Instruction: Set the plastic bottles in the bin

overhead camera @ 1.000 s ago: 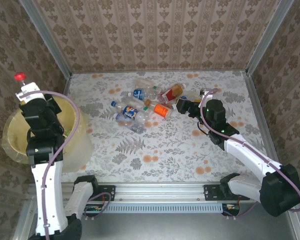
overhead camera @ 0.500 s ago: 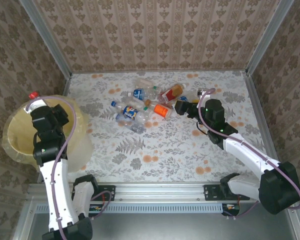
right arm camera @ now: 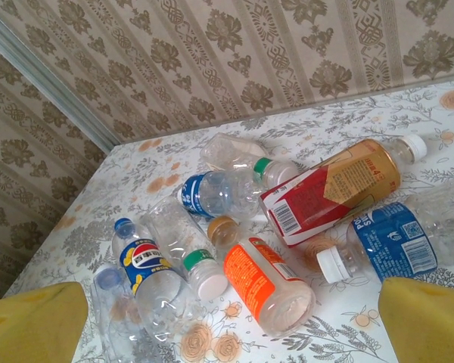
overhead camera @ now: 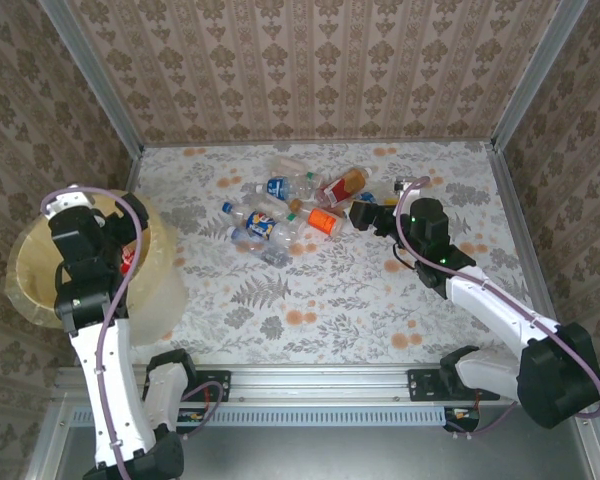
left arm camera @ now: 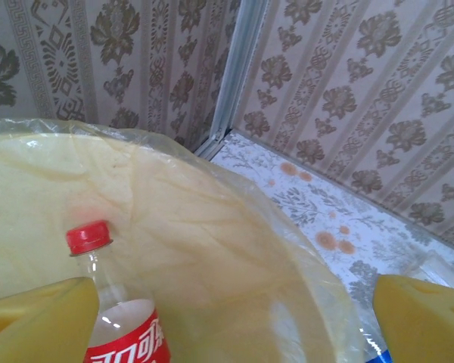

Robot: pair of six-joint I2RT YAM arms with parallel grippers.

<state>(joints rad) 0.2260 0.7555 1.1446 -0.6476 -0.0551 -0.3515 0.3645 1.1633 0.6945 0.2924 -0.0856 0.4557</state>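
Soft, even light fills all views, and shadows on the table point(overhead camera: 330, 300) are faint. Small white glints sit on the bottles point(right arm camera: 268, 280) and on the liner point(left arm camera: 234, 219). The yellow fingers point(left arm camera: 30, 325) at 7 and 5 o'clock of both wrist views look blurred. The walls point(overhead camera: 310, 70) lean outward slightly at the top view's edges.

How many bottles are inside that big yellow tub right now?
1 in view: a red-capped bottle with a red label, inside the bin, by the open left end effector. Others could be hidden deeper down.
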